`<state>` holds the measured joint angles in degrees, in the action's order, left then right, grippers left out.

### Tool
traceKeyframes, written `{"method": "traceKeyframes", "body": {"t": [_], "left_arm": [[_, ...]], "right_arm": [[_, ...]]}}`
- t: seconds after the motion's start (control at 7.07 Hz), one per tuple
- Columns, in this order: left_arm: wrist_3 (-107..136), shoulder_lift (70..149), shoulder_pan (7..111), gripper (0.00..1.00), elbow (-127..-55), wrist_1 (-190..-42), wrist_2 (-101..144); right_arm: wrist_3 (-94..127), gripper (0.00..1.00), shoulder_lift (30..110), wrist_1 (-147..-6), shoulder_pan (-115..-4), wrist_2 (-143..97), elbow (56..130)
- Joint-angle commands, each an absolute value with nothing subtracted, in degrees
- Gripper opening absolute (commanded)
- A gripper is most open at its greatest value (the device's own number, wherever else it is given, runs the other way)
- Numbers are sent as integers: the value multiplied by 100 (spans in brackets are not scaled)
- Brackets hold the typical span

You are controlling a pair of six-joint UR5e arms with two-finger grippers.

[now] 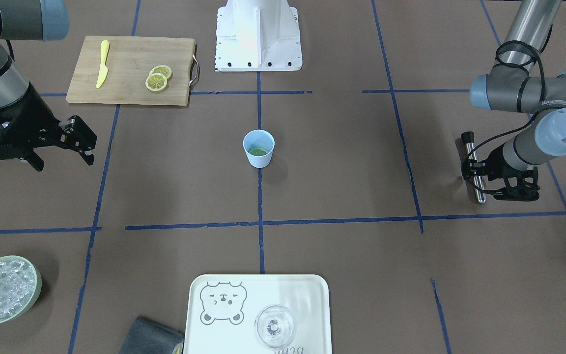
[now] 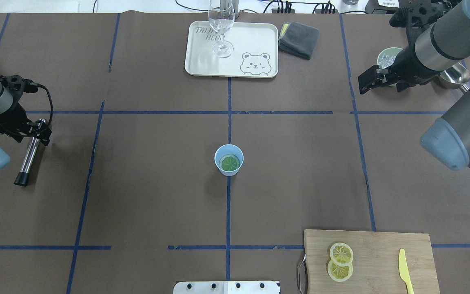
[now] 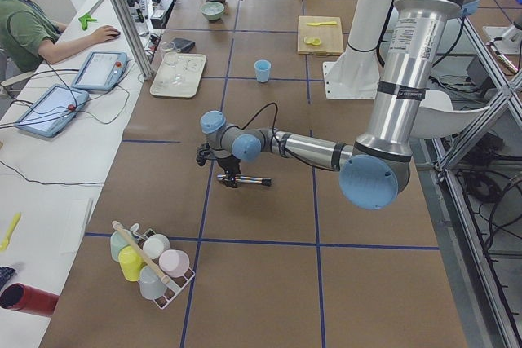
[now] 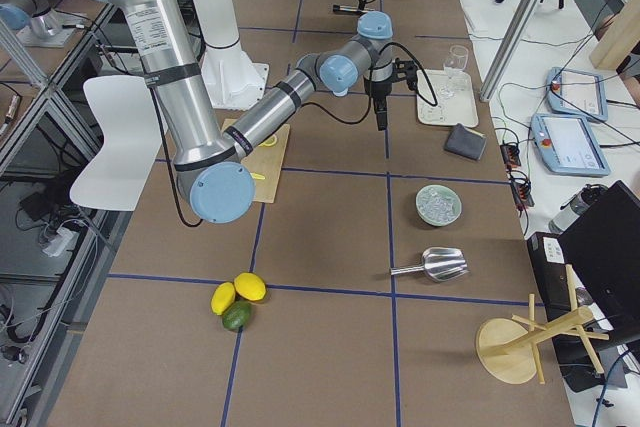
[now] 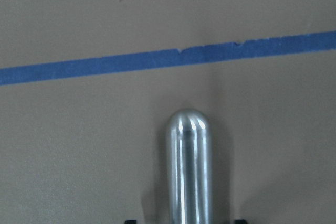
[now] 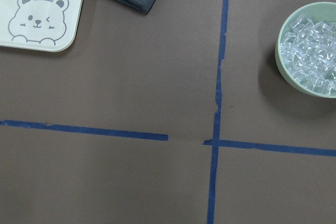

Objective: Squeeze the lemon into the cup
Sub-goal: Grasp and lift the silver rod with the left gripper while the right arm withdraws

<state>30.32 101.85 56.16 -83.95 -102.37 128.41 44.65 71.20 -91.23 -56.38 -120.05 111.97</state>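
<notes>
Upright at mid-table, mouth up: the cup (image 2: 229, 160), planted on a blue tape line (image 2: 228, 212). Holds the lemon (image 2: 230, 163), one round slice lying flat on the bottom with its broad face up, looking greenish inside the blue walls.

On the robot's right, close to its base: a cutting board (image 2: 382, 245) carrying two spare slices (image 2: 341, 253), overlapped, and a yellow knife (image 2: 404, 271). At the far side: a pale green bowl (image 6: 279, 51) heaped with ice (image 6: 312, 48), and a tray (image 1: 263, 285) bearing a clear glass (image 1: 274, 325), upright. Just beside the tray, a grey cloth (image 2: 298, 39).

Left gripper (image 2: 36, 130): low at the table's left end, straddling a steel rod (image 2: 29, 157) that lies flat. Long axis of the rod running far to near, black cap toward the robot. Pads barely show at the bottom edge of the wrist view, with a slim gap either side of the rod. Seemingly spread, then, not clamped.

Right gripper (image 1: 64, 152): hangs above the table near the bowl, fingers wide apart, nothing between them.

Cup well apart from board, tray and both grippers.
</notes>
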Motion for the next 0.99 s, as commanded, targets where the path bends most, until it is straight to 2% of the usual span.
{"method": "traceKeyframes", "body": {"t": [0.0, 0.14, 0.42, 0.85], "left_arm": [[3023, 10187, 5625, 0, -8429, -10230, 12841], [3050, 10178, 5625, 0, -8507, -10222, 12841], [3067, 10134, 5678, 0, -9373, -10161, 12012], [3809, 10327, 6046, 0, -10017, -10169, 11418]], "right_arm": [[4465, 100, 7128, -9123, -5643, -12006, 11189], [4465, 100, 7128, -9123, -5643, -12006, 11197], [4465, 100, 7154, -9123, -5651, -12015, 11197], [4509, 100, 7242, -9132, -5643, -12015, 11162]]}}
